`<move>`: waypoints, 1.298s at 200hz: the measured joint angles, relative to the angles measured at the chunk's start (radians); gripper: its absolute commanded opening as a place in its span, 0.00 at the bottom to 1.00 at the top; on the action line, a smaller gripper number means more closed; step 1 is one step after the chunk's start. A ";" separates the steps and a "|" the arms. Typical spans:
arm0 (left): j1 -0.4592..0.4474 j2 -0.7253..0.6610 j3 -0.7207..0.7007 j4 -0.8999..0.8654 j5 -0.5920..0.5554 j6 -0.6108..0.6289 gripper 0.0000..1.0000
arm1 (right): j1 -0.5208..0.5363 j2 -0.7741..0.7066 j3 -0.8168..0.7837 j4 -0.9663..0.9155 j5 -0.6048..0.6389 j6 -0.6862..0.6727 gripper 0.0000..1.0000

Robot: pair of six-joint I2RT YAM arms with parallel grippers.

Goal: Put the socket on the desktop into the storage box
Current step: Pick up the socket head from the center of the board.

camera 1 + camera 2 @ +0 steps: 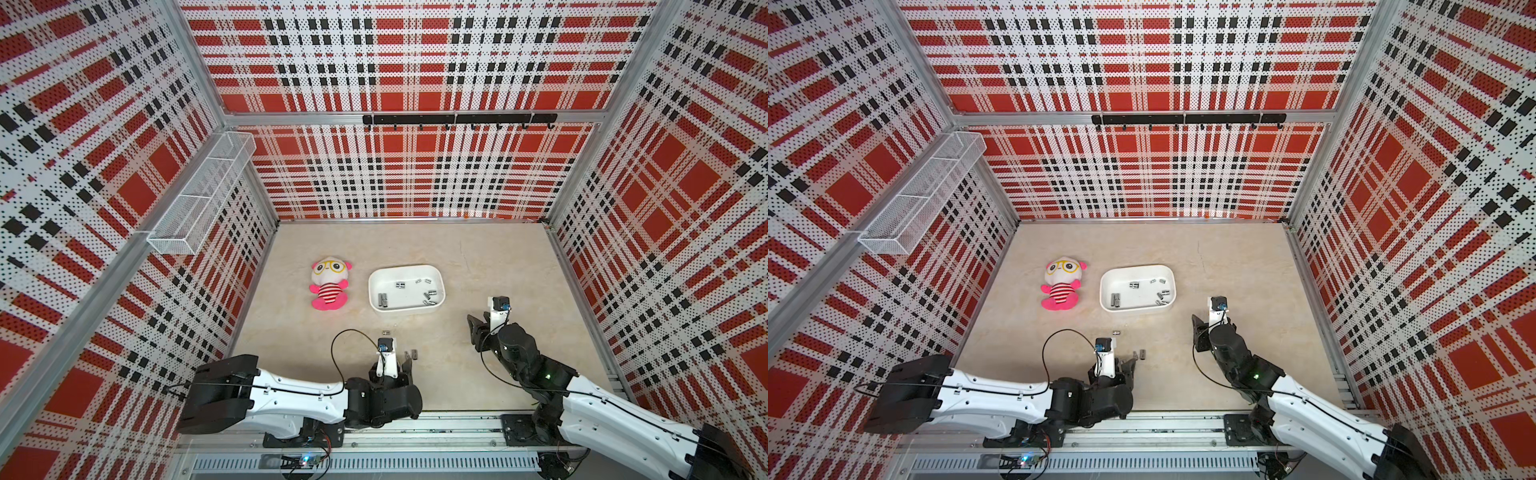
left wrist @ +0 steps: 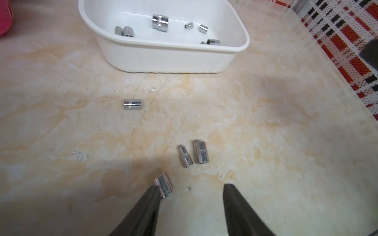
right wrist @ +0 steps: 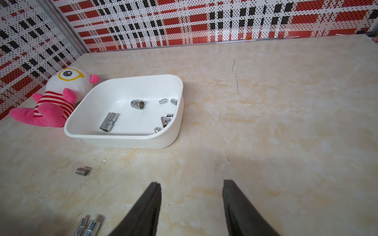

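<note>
Socket (image 2: 163, 185): short chrome cylinder, on the desktop (image 2: 266, 132), below my left gripper (image 2: 192, 186); jaws spread, nothing pinched. Three more sockets (image 2: 132, 104) lie loose nearby. Storage box (image 2: 163, 59) beyond, loose sockets between. My right gripper (image 3: 191, 182): jaws spread, empty, over bare desktop.

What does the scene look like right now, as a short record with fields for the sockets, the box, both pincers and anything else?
on desktop: four sockets
lone socket: lying nearest the box
socket pair: side by side, close to the left pincer
fourth socket: below the left fingertips, not gripped
box: several stored sockets inside
left pincer: open
right pincer: open, empty, over bare desktop
doll: lying beside box, apart from it
</note>
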State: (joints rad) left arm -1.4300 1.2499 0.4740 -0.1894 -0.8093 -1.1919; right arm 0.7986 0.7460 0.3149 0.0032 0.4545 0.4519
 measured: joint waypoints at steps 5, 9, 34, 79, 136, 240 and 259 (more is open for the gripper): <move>0.028 -0.004 -0.016 0.021 0.019 0.004 0.54 | 0.000 0.003 0.000 0.000 0.001 0.000 0.55; 0.045 -0.006 -0.026 0.032 0.032 0.009 0.53 | 0.000 0.005 0.000 0.000 0.002 0.001 0.55; 0.140 -0.010 -0.082 0.079 0.098 0.027 0.50 | 0.000 0.014 0.000 0.000 0.004 0.001 0.55; 0.159 0.074 -0.073 0.126 0.140 0.032 0.51 | 0.000 0.019 0.000 0.001 0.010 -0.002 0.55; 0.169 0.187 -0.020 0.137 0.140 0.022 0.53 | 0.000 0.016 0.000 0.001 0.010 -0.003 0.55; 0.177 0.304 0.049 0.134 0.077 0.012 0.42 | 0.000 0.032 0.000 0.000 0.010 -0.004 0.55; 0.165 0.313 0.054 0.126 0.065 0.005 0.38 | 0.000 0.037 0.000 0.000 0.011 -0.005 0.55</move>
State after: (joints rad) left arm -1.2652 1.5631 0.5282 -0.0631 -0.7441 -1.1873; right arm 0.7986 0.7830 0.3149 0.0029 0.4652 0.4465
